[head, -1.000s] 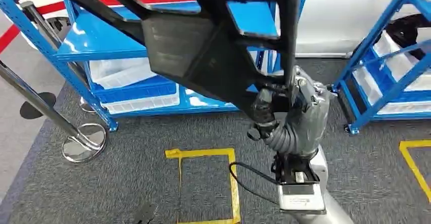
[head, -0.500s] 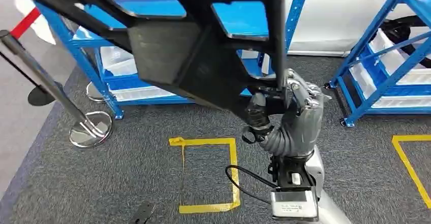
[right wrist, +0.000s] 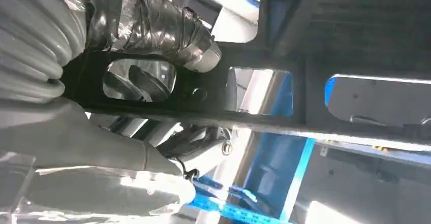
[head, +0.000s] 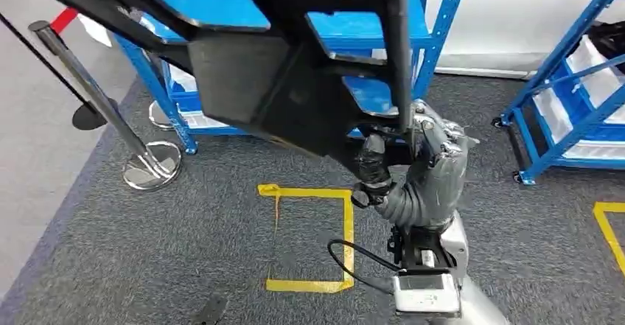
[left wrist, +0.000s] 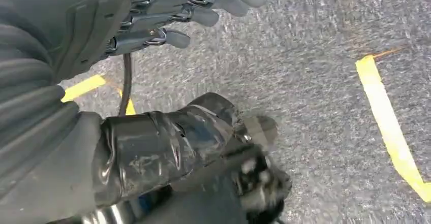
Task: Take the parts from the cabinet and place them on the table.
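A large black frame-shaped part (head: 273,82) hangs high in the head view, across the upper half of the picture. My right hand (head: 424,166) grips it at its lower right corner, fingers wrapped round a bar. In the right wrist view the taped thumb (right wrist: 167,31) presses on the black part (right wrist: 305,56), with the blue rack behind it. My left hand (left wrist: 76,41) hangs over the grey carpet, fingers stretched out and holding nothing.
A blue shelving rack (head: 383,26) with white bins stands straight ahead, and a second blue rack (head: 567,119) is at the right. A chrome stanchion (head: 151,169) stands at the left. A yellow tape square (head: 346,229) marks the grey carpet below the part.
The camera has swung: rack, stanchion and tape square have slid rightward in the picture. My right hand keeps its hold on the black part, which stays at the same place in view.
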Tool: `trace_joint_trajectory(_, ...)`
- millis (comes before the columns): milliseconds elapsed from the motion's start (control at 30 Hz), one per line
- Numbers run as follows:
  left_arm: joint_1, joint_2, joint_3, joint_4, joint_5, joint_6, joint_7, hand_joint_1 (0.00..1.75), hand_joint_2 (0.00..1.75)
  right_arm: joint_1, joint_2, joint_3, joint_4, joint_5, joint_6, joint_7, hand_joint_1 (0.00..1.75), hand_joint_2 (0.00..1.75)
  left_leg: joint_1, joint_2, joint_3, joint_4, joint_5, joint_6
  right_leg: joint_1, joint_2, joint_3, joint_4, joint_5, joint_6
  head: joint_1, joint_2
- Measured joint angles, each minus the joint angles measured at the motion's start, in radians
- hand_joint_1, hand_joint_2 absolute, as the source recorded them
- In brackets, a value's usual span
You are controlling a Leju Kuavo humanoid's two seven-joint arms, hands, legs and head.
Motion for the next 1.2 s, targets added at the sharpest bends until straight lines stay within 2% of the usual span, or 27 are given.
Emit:
trace_joint_trajectory(67,-0.001,-0.001,0.000,0.000,0.000,0.000,-0.001,0.00,1.75,0.000,0.000,0.005,0.004,-0.016,0.000,-0.007,1.75,1.75,0.005,0.010,-0.063,0.148,-0.063,-0.008,0.002,-0.023,-0.005,0.001,0.001,-0.001,-0.001,0.000)
trace_joint_trajectory(100,0.001,-0.001,0.000,0.000,0.000,0.000,-0.002,0.00,1.75,0.000,0.000,0.007,0.007,-0.022,0.001,-0.011,1.75,1.75,0.006,0.011,-0.075,0.181,-0.067,-0.010,0.003,-0.034,-0.006,0.001,0.001,-0.001,-0.001,0.000)
trace_joint_trajectory(167,0.004,-0.001,0.000,0.000,0.002,0.004,-0.005,0.00,1.75,0.000,0.000,0.012,0.010,-0.030,0.002,-0.012,1.75,1.75,0.006,0.016,-0.030,0.109,-0.013,-0.009,0.003,-0.056,-0.005,0.001,0.001,-0.001,-0.002,0.000)
trace_joint_trajectory(200,0.004,-0.001,0.000,0.000,0.002,0.007,-0.007,0.00,1.75,-0.002,0.000,0.015,0.010,-0.033,0.007,-0.013,1.75,1.75,0.006,0.025,0.018,0.019,0.030,-0.005,0.003,-0.066,-0.004,0.001,0.001,-0.001,-0.001,0.000)
trace_joint_trajectory(233,0.004,-0.001,0.000,0.000,0.005,0.010,-0.012,0.00,1.75,-0.005,0.000,0.017,0.010,-0.040,0.012,-0.016,1.75,1.75,0.002,0.058,0.067,-0.071,0.067,0.001,0.004,-0.074,-0.001,0.001,-0.001,0.001,-0.001,0.000)
trace_joint_trajectory(267,0.002,-0.002,0.000,0.000,0.011,0.014,-0.019,0.00,1.75,-0.007,0.000,0.019,0.010,-0.050,0.022,-0.020,1.75,1.75,-0.014,0.117,0.090,-0.113,0.048,0.007,0.007,-0.084,0.000,-0.003,0.000,0.004,-0.001,0.000)
trace_joint_trajectory(300,0.002,-0.002,0.000,0.000,0.013,0.019,-0.024,0.00,1.75,-0.007,0.000,0.019,0.010,-0.056,0.027,-0.023,1.75,1.75,-0.022,0.114,0.089,-0.126,0.055,0.016,0.011,-0.091,-0.002,-0.001,0.001,0.009,-0.003,0.000)
trace_joint_trajectory(400,0.011,-0.004,0.000,0.000,0.019,0.022,-0.027,0.00,1.75,-0.009,0.000,0.022,0.010,-0.064,0.029,-0.027,1.75,1.75,-0.021,0.077,0.081,-0.130,0.061,0.028,0.014,-0.128,0.007,-0.009,0.001,0.021,-0.002,0.000)
trace_joint_trajectory(433,0.015,-0.006,0.000,0.000,0.020,0.022,-0.029,0.00,1.75,-0.012,-0.001,0.022,0.010,-0.064,0.029,-0.028,1.75,1.75,-0.007,0.065,0.091,-0.142,0.068,0.036,0.010,-0.107,0.003,-0.004,-0.011,0.030,-0.001,0.000)
trace_joint_trajectory(467,0.015,-0.009,0.000,0.000,0.021,0.024,-0.034,0.00,1.75,-0.014,0.000,0.023,0.010,-0.066,0.031,-0.029,1.75,1.75,-0.009,0.053,0.091,-0.146,0.072,0.041,0.007,-0.047,-0.005,0.022,-0.030,0.031,0.001,0.000)
trace_joint_trajectory(500,0.014,-0.010,0.000,0.000,0.022,0.026,-0.042,0.00,1.75,-0.016,-0.001,0.023,0.009,-0.070,0.036,-0.032,1.75,1.75,-0.009,0.044,0.089,-0.145,0.074,0.051,0.007,-0.010,-0.031,0.082,-0.064,0.028,0.000,0.000)
trace_joint_trajectory(567,0.016,-0.015,0.000,0.000,0.034,0.035,-0.057,0.00,1.75,-0.015,-0.001,0.028,0.010,-0.091,0.050,-0.042,1.75,1.75,-0.010,0.013,0.088,-0.145,0.075,0.053,0.007,0.015,-0.112,0.251,-0.133,0.029,0.001,0.000)
trace_joint_trajectory(600,0.021,-0.018,0.000,0.000,0.044,0.041,-0.063,0.00,1.75,-0.014,-0.001,0.032,0.012,-0.103,0.054,-0.049,1.75,1.75,-0.011,-0.002,0.088,-0.144,0.075,0.053,0.008,0.017,-0.137,0.298,-0.139,0.030,0.002,0.000)
trace_joint_trajectory(633,0.027,-0.019,0.000,0.000,0.053,0.045,-0.066,0.00,1.75,-0.015,-0.001,0.037,0.014,-0.116,0.061,-0.057,1.75,1.75,-0.011,-0.017,0.089,-0.141,0.075,0.053,0.008,0.017,-0.141,0.297,-0.120,0.030,0.001,0.000)
trace_joint_trajectory(667,0.032,-0.019,0.001,0.000,0.061,0.050,-0.067,0.00,1.75,-0.015,0.000,0.042,0.016,-0.127,0.065,-0.065,1.75,1.75,-0.010,-0.033,0.089,-0.137,0.073,0.052,0.007,0.018,-0.123,0.251,-0.080,0.030,0.001,0.000)
trace_joint_trajectory(700,0.038,-0.022,0.001,0.000,0.066,0.055,-0.067,0.00,1.75,-0.015,0.000,0.045,0.018,-0.137,0.067,-0.072,1.75,1.75,-0.008,-0.049,0.089,-0.130,0.070,0.050,0.004,0.021,-0.087,0.168,-0.030,0.030,0.001,0.000)
trace_joint_trajectory(733,0.041,-0.023,0.001,0.000,0.071,0.058,-0.066,0.00,1.75,-0.015,0.000,0.047,0.018,-0.140,0.068,-0.078,1.75,1.75,-0.007,-0.064,0.087,-0.122,0.066,0.046,-0.001,0.043,-0.046,0.077,0.018,0.031,0.001,0.000)
trace_joint_trajectory(767,0.044,-0.025,0.001,0.000,0.073,0.060,-0.066,0.00,1.75,-0.014,0.000,0.049,0.020,-0.145,0.069,-0.082,1.75,1.75,-0.004,-0.076,0.076,-0.115,0.062,0.041,-0.010,0.104,-0.029,0.042,0.006,0.031,0.001,0.000)
trace_joint_trajectory(800,0.040,-0.025,0.001,0.000,0.073,0.060,-0.064,0.00,1.75,-0.015,0.001,0.052,0.022,-0.147,0.069,-0.084,1.75,1.75,-0.009,-0.091,0.061,-0.094,0.060,0.036,-0.013,0.127,-0.023,0.012,0.004,0.034,0.000,0.000)
trace_joint_trajectory(900,0.050,-0.025,0.002,0.000,0.074,0.063,-0.053,0.00,1.75,-0.015,0.001,0.061,0.024,-0.153,0.077,-0.087,1.75,1.75,0.004,-0.127,0.045,-0.106,0.075,0.017,-0.004,0.092,-0.029,0.019,0.009,0.026,-0.001,0.000)
trace_joint_trajectory(933,0.052,-0.022,0.002,0.002,0.074,0.064,-0.047,0.00,1.75,-0.015,0.003,0.061,0.024,-0.158,0.082,-0.090,1.75,1.75,0.001,-0.123,0.041,-0.104,0.071,0.015,-0.013,0.074,-0.025,0.010,0.012,0.019,0.000,0.000)
trace_joint_trajectory(967,0.054,-0.026,0.002,0.001,0.076,0.066,-0.038,0.00,1.75,-0.013,0.005,0.063,0.025,-0.168,0.086,-0.094,1.75,1.75,-0.008,-0.057,0.034,-0.083,0.057,0.006,-0.013,0.062,-0.020,0.005,0.014,0.016,-0.010,0.000)
trace_joint_trajectory(1000,0.052,-0.026,0.002,0.001,0.077,0.068,-0.028,0.00,1.75,-0.012,0.008,0.063,0.026,-0.179,0.091,-0.102,1.75,1.75,-0.005,-0.019,0.011,-0.035,0.027,-0.001,-0.011,0.047,-0.018,0.003,0.015,0.012,-0.029,0.000)
trace_joint_trajectory(1033,0.049,-0.026,0.002,0.001,0.078,0.069,-0.020,0.00,1.75,-0.012,0.009,0.063,0.026,-0.186,0.094,-0.107,1.75,1.75,-0.002,0.002,-0.024,0.035,-0.007,-0.007,-0.009,0.032,-0.019,0.002,0.014,0.011,-0.030,0.000)
trace_joint_trajectory(1100,0.048,-0.029,0.002,0.001,0.084,0.072,-0.010,0.00,1.75,-0.007,0.010,0.065,0.032,-0.197,0.102,-0.122,1.75,1.75,0.004,0.013,-0.088,0.165,-0.054,-0.014,-0.008,-0.002,-0.019,0.003,0.012,0.008,-0.033,0.000)
trace_joint_trajectory(1133,0.049,-0.029,0.002,0.001,0.086,0.072,-0.004,0.00,1.75,-0.006,0.014,0.067,0.035,-0.200,0.105,-0.128,1.75,1.75,0.007,0.015,-0.094,0.178,-0.046,-0.017,-0.008,-0.015,-0.018,0.003,0.011,0.009,-0.034,0.000)
trace_joint_trajectory(1200,0.052,-0.029,0.003,0.002,0.091,0.071,0.000,0.00,1.75,-0.006,0.021,0.069,0.040,-0.201,0.109,-0.135,1.75,1.75,0.008,0.020,-0.048,0.090,0.011,-0.016,-0.008,-0.036,-0.017,0.003,0.009,0.010,-0.034,0.000)
